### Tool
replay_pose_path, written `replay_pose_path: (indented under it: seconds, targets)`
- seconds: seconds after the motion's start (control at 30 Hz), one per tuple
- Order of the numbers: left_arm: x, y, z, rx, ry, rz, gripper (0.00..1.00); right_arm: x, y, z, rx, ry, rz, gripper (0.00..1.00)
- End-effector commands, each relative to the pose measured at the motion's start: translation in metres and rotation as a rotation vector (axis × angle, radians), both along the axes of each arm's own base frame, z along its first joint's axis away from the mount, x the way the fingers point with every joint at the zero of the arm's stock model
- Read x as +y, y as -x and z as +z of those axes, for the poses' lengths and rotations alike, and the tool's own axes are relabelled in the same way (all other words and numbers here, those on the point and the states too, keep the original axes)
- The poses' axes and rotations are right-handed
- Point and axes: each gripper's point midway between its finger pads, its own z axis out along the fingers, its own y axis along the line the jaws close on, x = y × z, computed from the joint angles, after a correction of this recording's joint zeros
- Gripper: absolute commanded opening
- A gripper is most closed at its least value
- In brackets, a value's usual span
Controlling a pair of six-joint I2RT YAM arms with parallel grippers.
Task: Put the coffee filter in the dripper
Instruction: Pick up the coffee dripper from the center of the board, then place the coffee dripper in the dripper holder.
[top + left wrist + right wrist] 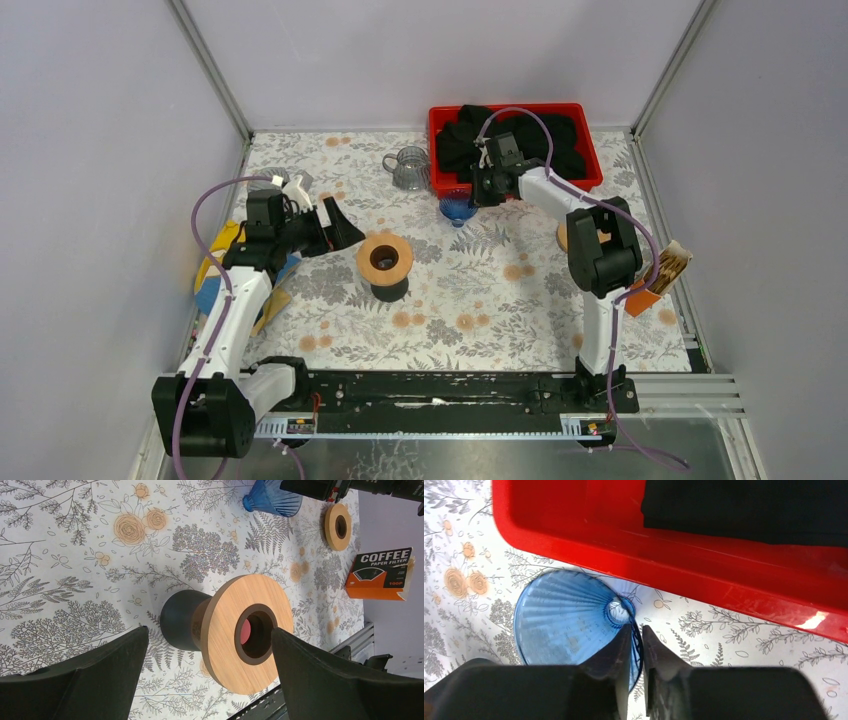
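Fingers (611,657) of our right gripper (637,635) pinch the rim of the ribbed blue cone dripper (559,615)
Axis near upright, mouth up, outlet down; our left gripper (210,632) gapes wide

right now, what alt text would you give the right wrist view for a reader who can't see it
The right hand pinches the rim of a blue ribbed dripper, whose open mouth faces the camera, above a floral tablecloth. Just behind it runs the wall of a red bin holding black cloth.
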Motion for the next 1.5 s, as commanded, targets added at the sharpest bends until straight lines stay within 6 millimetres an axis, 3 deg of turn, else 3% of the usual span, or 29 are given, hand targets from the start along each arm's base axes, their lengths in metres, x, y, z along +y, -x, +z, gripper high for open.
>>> replay_pose_path:
  seconds: [0.0,0.17,0.57,0.83,1.13,1.27,1.47]
  targets:
    - [-0.002,-0.001,0.007,-0.048,0.013,-0.025,1.0,0.009,-0.012,0.037,-0.074,-0.057,0.011,0.14]
    - [-0.003,-0.001,0.009,-0.053,0.018,-0.029,1.0,0.007,-0.002,0.052,-0.073,-0.069,0.016,0.04]
    - [-0.009,-0.003,0.019,-0.068,0.053,-0.026,1.0,0.008,0.036,0.103,-0.078,-0.177,0.015,0.01]
    - [-0.033,0.007,0.035,-0.076,0.099,-0.051,1.0,0.011,0.069,0.149,-0.119,-0.249,0.02,0.01]
    - [-0.059,0.023,0.059,-0.104,0.155,-0.062,1.0,0.044,0.111,0.185,-0.149,-0.286,0.098,0.01]
    - [-0.06,0.028,0.073,-0.132,0.179,-0.064,1.0,0.069,0.129,0.201,-0.169,-0.309,0.155,0.01]
    - [-0.058,0.03,0.083,-0.138,0.193,-0.044,0.99,0.089,0.145,0.212,-0.164,-0.316,0.205,0.01]
